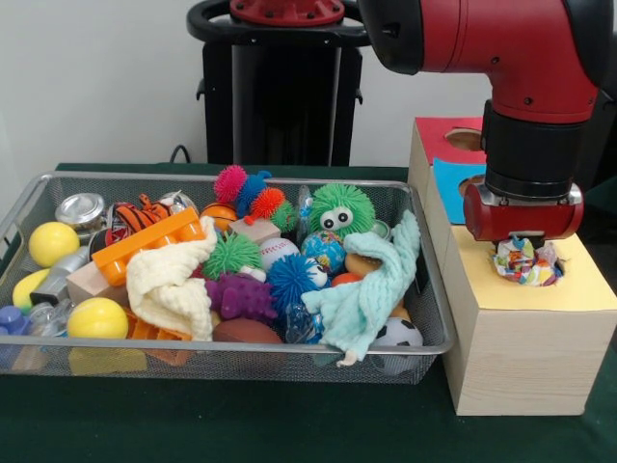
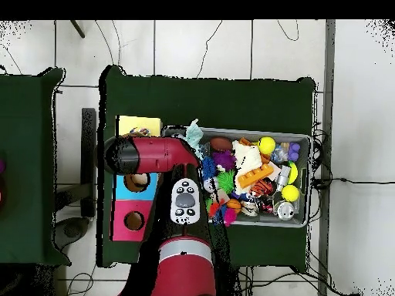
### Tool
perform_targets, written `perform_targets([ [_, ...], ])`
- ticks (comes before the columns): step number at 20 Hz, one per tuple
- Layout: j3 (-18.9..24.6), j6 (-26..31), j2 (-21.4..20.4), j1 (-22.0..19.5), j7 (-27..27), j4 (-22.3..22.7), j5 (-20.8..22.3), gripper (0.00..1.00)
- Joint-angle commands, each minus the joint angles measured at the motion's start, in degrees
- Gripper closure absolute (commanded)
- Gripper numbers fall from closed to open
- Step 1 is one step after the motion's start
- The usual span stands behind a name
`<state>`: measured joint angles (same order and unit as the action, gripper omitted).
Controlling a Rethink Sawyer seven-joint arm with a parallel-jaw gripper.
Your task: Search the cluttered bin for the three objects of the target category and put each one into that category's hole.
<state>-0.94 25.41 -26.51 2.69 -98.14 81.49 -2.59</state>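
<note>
One spotty cloth (image 1: 525, 262) sits bunched in the yellow hole (image 1: 551, 262), at 3 o'clock from the bin (image 1: 439, 318). Right above hangs the hand (image 1: 523, 243); I cannot tell its grip.

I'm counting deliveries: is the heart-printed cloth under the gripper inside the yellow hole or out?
Partly in: the bunched white heart-printed cloth sits in the yellow-faced box's round hole, its top above the rim, right beneath the gripper.
</note>
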Motion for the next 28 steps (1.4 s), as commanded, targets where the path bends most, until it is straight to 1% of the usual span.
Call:
perform_targets([
  [1, -2.9, 11.5, 4.4, -4.7, -0.2, 8.3, 6.0, 0.00],
  [5, -2.4, 10.1, 4.2, -5.0, 0.2, 8.8, 6.3, 0.00],
  [6, -2.4, 10.1, 4.2, -5.1, 0.4, 8.8, 6.4, 1.00],
  [13, -2.0, 9.5, 4.2, -5.4, 0.5, 9.0, 6.8, 1.00],
  [17, -2.3, 7.7, 4.0, -5.2, -0.3, 9.2, 6.9, 1.00],
  [19, -1.0, 5.2, 2.6, -6.4, 0.2, 11.1, 6.9, 1.00],
  [21, 1.3, 1.6, 0.1, -8.7, 1.1, 14.4, 7.0, 1.00],
  [24, 6.3, -4.6, -4.3, -13.4, 1.8, 19.9, 7.2, 1.00],
  [25, 7.8, -5.8, -5.6, -14.7, 2.0, 21.4, 7.4, 1.00],
  [26, 8.8, -6.0, -6.8, -15.8, 2.3, 22.4, 7.5, 1.00],
  [28, 9.8, -3.8, -8.3, -16.7, 3.0, 23.3, 7.7, 1.00],
])
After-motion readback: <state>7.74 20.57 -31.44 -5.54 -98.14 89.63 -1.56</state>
